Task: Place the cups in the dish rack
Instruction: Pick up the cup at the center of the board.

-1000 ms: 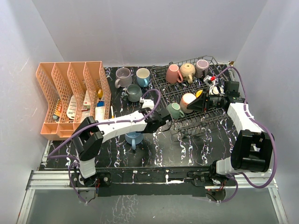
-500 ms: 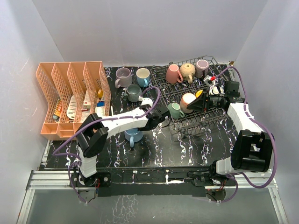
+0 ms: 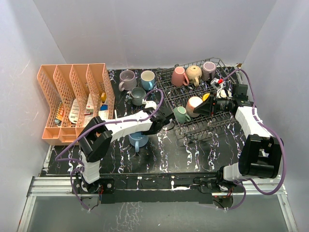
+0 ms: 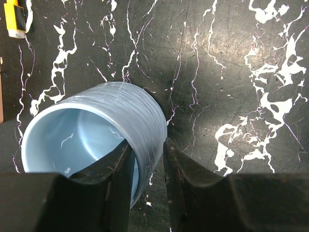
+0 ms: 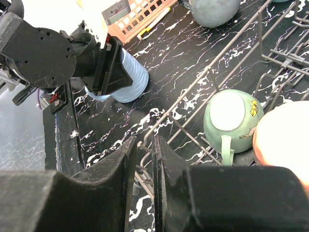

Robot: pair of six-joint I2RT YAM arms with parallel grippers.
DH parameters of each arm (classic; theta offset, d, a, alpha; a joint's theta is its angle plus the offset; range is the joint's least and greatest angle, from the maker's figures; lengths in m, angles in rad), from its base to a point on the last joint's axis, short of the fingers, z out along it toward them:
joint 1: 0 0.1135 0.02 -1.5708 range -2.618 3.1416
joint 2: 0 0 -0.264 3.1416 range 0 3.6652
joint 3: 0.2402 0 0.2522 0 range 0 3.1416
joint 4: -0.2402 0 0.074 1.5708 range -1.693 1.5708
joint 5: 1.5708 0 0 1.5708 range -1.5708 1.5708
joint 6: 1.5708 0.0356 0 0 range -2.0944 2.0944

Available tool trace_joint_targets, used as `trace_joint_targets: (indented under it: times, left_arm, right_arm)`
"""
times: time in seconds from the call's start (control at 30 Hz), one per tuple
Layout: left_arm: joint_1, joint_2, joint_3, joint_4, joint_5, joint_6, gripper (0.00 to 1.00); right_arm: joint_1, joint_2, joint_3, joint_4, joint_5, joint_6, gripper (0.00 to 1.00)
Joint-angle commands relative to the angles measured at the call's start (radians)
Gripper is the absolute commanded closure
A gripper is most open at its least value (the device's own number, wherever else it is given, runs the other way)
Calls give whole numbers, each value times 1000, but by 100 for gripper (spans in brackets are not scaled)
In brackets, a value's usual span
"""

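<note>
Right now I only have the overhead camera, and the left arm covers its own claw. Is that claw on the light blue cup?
Observer: Yes. In the left wrist view, the left claw straddles the wall of the light blue cup, with one finger inside the rim and one outside.
Operator: Is there anything inside the cup?
Observer: No. That same view looks straight into it, and the inside is bare.
Operator: And is the right claw carrying something?
Observer: No. The right wrist view shows the right claw with its fingers slightly apart and nothing between them.
</note>
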Motion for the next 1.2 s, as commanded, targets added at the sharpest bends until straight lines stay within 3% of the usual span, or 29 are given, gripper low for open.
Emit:
trace_joint_targets:
  times: [0.0, 0.13, 0.33, 0.77, 0.87, 1.17]
  left_arm:
    - [7, -20, -8, 5, -4, -7, 74]
    - [7, -33, -10, 6, -6, -6, 80]
    - [7, -90, -27, 20, -11, -6, 99]
    - [8, -289, -105, 130, 53, 59, 100]
    - [10, -381, -177, 225, 87, 86, 100]
    - [29, -818, -547, 716, 220, 117, 100]
  right_arm:
    - [-5, -3, 30, 13, -13, -10, 77]
    - [-4, -3, 30, 12, -13, -9, 77]
    - [-4, -3, 29, 12, -13, -10, 77]
    - [-4, -9, 20, 23, -44, -9, 77]
    - [-4, -13, 14, 29, -59, -8, 77]
    - [-4, -54, -15, 69, -136, -14, 77]
